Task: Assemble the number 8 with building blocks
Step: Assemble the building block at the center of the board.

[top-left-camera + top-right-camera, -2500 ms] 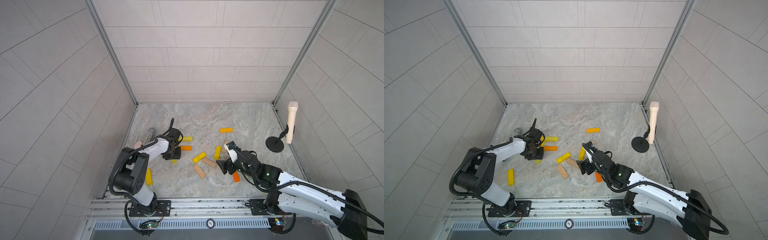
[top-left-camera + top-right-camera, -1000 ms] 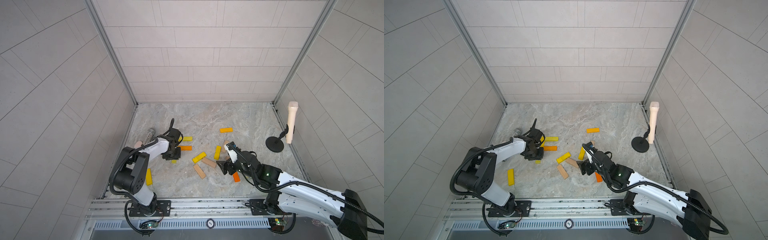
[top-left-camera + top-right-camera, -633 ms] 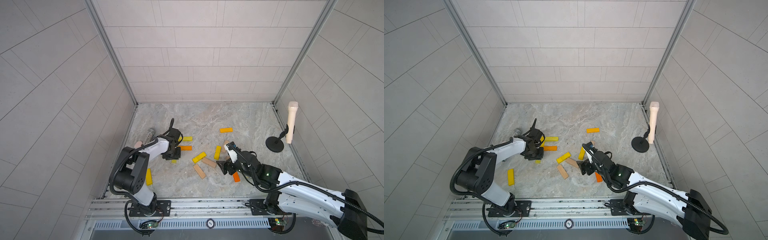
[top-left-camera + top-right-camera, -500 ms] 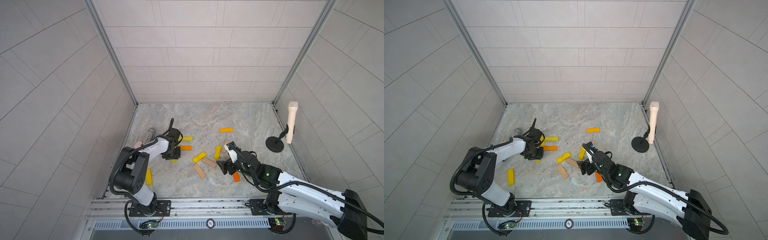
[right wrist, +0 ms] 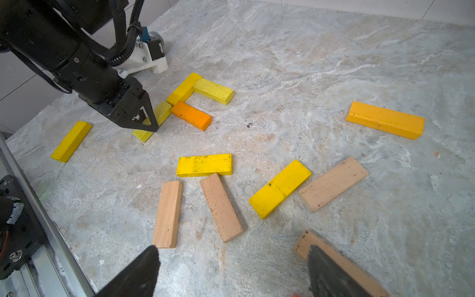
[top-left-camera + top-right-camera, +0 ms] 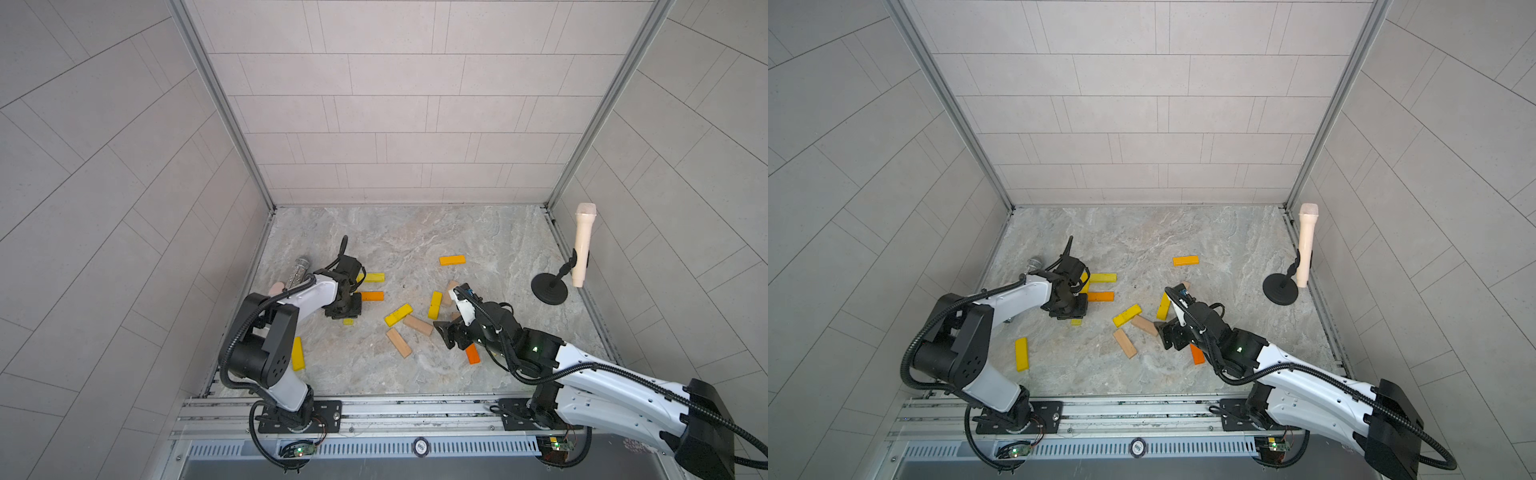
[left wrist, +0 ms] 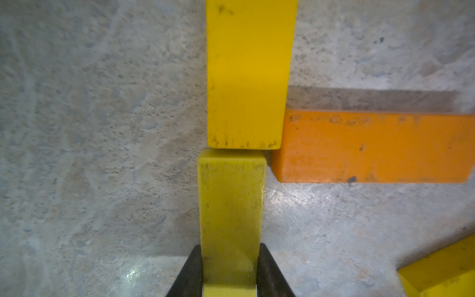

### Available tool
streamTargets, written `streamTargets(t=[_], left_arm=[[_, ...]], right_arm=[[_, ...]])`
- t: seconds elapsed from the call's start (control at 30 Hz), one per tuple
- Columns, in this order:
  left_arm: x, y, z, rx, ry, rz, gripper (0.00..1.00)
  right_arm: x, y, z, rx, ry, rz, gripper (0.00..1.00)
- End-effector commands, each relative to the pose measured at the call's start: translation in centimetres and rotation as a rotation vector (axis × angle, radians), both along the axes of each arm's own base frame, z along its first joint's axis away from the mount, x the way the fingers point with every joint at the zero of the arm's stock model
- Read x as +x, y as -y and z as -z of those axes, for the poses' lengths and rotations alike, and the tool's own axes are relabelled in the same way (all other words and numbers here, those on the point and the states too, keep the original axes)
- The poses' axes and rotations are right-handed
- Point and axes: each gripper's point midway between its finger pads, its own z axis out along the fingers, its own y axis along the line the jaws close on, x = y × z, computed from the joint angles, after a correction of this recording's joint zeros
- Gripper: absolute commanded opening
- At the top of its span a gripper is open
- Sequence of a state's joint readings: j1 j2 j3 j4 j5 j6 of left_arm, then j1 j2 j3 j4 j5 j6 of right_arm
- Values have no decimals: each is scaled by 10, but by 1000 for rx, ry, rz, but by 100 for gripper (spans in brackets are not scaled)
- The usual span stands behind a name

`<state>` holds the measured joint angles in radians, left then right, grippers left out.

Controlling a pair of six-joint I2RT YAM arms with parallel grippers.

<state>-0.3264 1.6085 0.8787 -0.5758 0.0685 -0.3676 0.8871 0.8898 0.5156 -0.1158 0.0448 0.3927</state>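
Between left gripper (image 7: 230, 250) jaws, yellow block (image 7: 231, 203), clamped

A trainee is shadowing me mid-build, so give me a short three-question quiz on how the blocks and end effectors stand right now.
1. True or false: the left end effector is shut on a yellow block.
2. Which colour is the crosswise block that lies next to the held block's free end? A tan, B orange, C pink.
3. In a few words: how do the jaws of the right end effector stand, and do they hold anything?

Key: 1 true; 2 B; 3 wide open, holding nothing.
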Motion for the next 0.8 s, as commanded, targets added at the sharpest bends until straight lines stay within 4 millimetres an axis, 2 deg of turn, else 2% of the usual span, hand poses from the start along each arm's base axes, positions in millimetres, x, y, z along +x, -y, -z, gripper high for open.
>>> streamTargets(t=[0.0, 0.77], left_arm=[[8, 0, -4, -2, 12, 6, 33], [10, 3, -3, -12, 12, 13, 33]], right_arm=[[0, 2, 1, 11, 4, 10, 91], [1, 3, 4, 12, -3, 16, 91]])
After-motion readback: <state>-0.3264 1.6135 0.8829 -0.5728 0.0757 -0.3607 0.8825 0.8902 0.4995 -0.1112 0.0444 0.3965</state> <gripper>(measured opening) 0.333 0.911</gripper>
